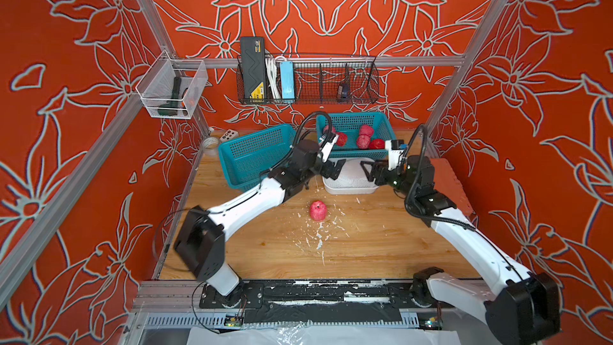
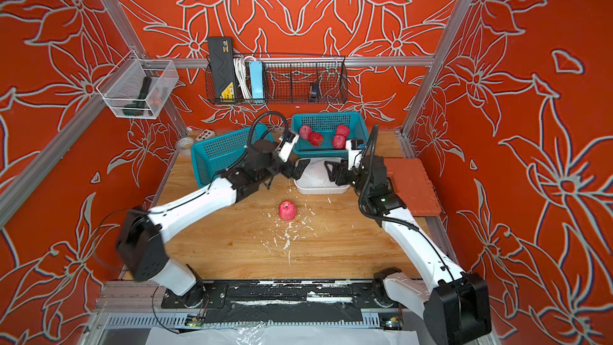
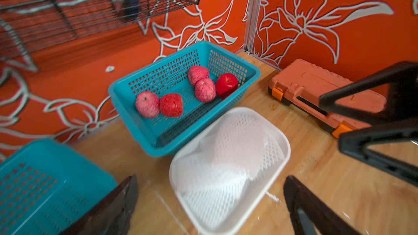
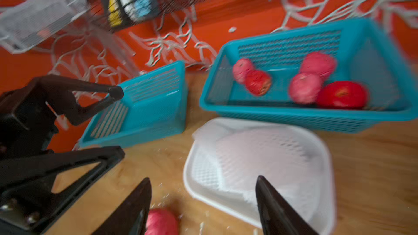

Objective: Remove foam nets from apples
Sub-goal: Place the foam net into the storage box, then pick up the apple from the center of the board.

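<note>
Orange flowered walls are closing in a wooden tabletop (image 1: pixel 381 243), and I'm watching both arms meeting over the white tray (image 1: pixel 351 190). The left gripper (image 1: pixel 336 169) is hanging with its jaws spread wide and nothing between them. The right gripper (image 1: pixel 366 172) is facing it just across the tray, also parted and empty. Foam nets (image 3: pixel 226 154) are lying heaped inside that tray.

One loose apple (image 1: pixel 317 210) is sitting alone mid-table, well apart from both tools, with white foam crumbs (image 1: pixel 318 237) scattered around it. I can't tell whether any mesh is clinging to it. More apples (image 3: pixel 147 104) are waiting in the far blue basket (image 1: pixel 355 121), most looking pale through their sleeves, one (image 3: pixel 226 84) gleaming bare red. The empty blue basket (image 1: pixel 255 157) is standing tilted, close against the left arm.

I'm seeing three risks. The two grippers are working so near each other that a careless swing could knock their fingers together. A net could snag on a fingertip and ride out of the tray. The round loose apple could roll away if a finger nudges it off-centre.
</note>
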Robot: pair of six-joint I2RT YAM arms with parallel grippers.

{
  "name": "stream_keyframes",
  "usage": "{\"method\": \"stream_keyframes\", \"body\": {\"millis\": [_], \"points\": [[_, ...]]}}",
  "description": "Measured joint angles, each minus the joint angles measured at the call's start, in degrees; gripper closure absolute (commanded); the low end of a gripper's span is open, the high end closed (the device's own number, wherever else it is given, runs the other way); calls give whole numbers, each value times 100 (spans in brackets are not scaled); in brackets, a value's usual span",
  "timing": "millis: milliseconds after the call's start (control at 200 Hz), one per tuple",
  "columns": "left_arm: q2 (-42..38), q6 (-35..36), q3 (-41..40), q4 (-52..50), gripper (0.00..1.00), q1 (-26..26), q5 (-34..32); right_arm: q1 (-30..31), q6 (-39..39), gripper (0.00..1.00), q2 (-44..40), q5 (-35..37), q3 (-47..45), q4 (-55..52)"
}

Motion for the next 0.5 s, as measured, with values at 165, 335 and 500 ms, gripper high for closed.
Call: {"method": "stream_keyframes", "body": {"millis": [165, 335, 500], "points": [[-1921, -837, -2413, 422, 2, 2, -433, 1025, -479, 15, 160, -181, -745, 120], [-3174, -1539, -3919, 140, 2, 7, -402, 1775, -907, 10, 1121, 70, -763, 350], [-3901, -1899, -4715, -114, 2, 7, -203, 2133, -1119, 5, 2011, 286, -573, 634]]}}
